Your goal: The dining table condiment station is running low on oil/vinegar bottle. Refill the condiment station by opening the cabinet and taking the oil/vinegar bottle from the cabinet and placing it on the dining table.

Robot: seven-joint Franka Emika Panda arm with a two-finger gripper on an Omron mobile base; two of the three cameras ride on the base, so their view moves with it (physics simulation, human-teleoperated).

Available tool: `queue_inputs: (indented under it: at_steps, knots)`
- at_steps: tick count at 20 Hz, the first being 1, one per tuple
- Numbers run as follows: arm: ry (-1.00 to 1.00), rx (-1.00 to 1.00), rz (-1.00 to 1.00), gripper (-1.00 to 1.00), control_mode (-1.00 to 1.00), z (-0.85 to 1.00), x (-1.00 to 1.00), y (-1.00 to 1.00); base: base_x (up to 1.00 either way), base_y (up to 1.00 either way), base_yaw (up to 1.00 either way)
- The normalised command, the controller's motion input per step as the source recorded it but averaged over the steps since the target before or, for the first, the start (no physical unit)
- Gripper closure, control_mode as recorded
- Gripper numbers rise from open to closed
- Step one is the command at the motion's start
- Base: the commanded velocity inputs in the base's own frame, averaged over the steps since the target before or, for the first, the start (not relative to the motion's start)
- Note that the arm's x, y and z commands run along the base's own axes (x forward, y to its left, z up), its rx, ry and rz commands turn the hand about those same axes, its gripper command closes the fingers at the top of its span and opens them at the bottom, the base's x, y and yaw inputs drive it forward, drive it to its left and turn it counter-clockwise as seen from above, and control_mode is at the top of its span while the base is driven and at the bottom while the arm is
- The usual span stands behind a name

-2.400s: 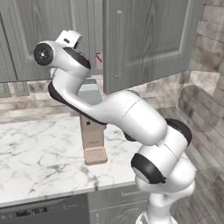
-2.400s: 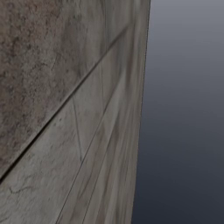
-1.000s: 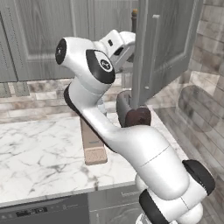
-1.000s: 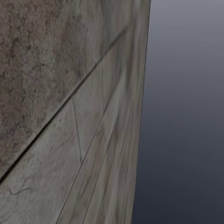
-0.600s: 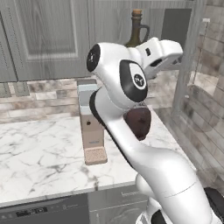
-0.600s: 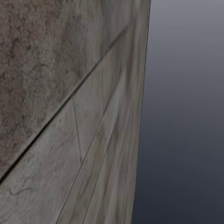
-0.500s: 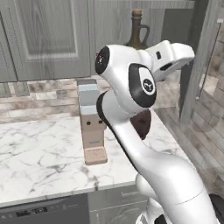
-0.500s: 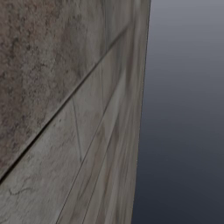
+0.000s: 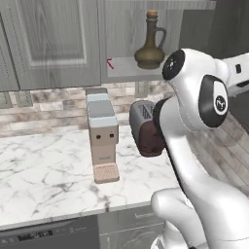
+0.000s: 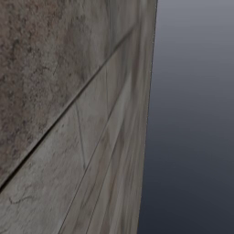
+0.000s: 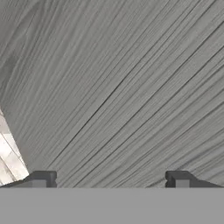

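The cabinet (image 9: 121, 70) stands open in the left base view. On its shelf the dark olive oil/vinegar bottle (image 9: 150, 43) stands upright with its cork in. My white arm bends away to the right of the bottle, and the hand runs off the picture's right edge. In the hand view my gripper (image 11: 110, 181) is open, its fingertips (image 11: 42, 179) wide apart with nothing between them. It faces a grey wood-grain cabinet panel (image 11: 131, 87) from very close. The dining table is out of view.
Below the cabinet, a tan coffee machine (image 9: 102, 136) and a dark toaster (image 9: 145, 129) stand on the marble counter (image 9: 44, 180). The neighbouring cabinet door (image 9: 53, 39) on the left is closed. A stone wall (image 10: 68, 114) stands close in the right base view.
The arm has swung from the left of the cabinet to the right, and the door has swung open with it. The bottle on the shelf has come into sight.
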Motion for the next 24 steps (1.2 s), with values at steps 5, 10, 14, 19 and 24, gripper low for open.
queue_inputs:
  at_steps: [5, 10, 14, 19, 24]
  knots:
    - [-0.01, 0.09, -0.05, -1.00, -1.00, 0.00, -0.01, -0.88, 0.00, 0.00, 0.00]
    - [-0.09, 0.01, 0.01, -1.00, -1.00, -0.02, -0.04, -0.10, 0.00, 0.00, 0.00]
    - [-0.02, 0.00, 0.06, -1.00, -1.00, 0.00, -0.04, 0.50, 0.00, 0.00, 0.00]
    - [-0.07, 0.00, 0.04, -1.00, -1.00, 0.00, 0.10, 0.90, 0.00, 0.00, 0.00]
    - [-0.23, 0.09, 0.17, -1.00, -1.00, 0.00, 0.13, 0.53, 0.00, 0.00, 0.00]
